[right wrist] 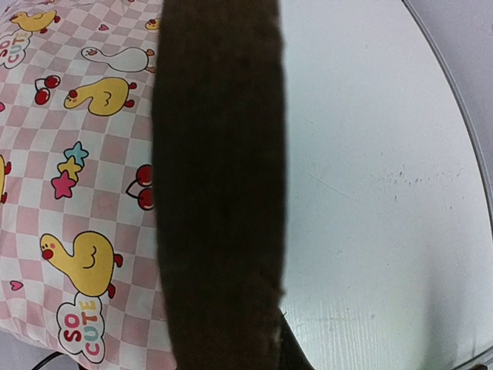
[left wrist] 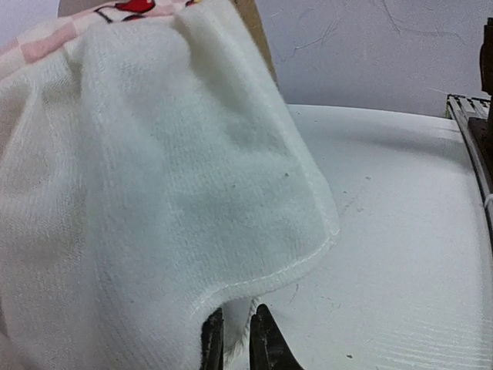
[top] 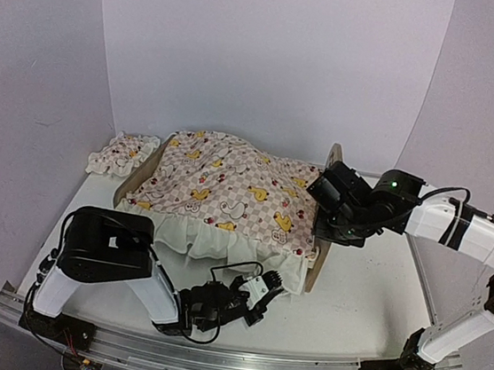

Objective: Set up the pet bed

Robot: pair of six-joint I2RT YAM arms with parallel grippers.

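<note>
We saw the white table (top: 368, 297) spreading flat beneath both sets of jaws, giving the work a level floor. On it, between the two grippers, stood the small light plywood pet bed (top: 314, 269). It was almost wholly hidden under the pink checkered duck-print cover (top: 229, 187), whose white ruffle hung down the side facing the left jaws. We judged the cover was draped there to dress the frame and needed squaring up. The right gripper (top: 327, 225) looked clenched on the bed's upright end board, which ran straight out from its jaws in the right wrist view, cover on one side of them and bare table on the other. We took this hold as a brace, so the light frame would not slide while the cloth was pulled. The left gripper (left wrist: 236, 331) sat low, just above the table, its jaws nearly together and nipping the stitched hem of the ruffle, with the cloth rising above and ahead of them. Such a grip lets the skirt be tugged straight. The small matching ruffled pillow (top: 123, 153) lay well apart from both jaws, off the bed's far end, not yet placed, we reckoned.
</note>
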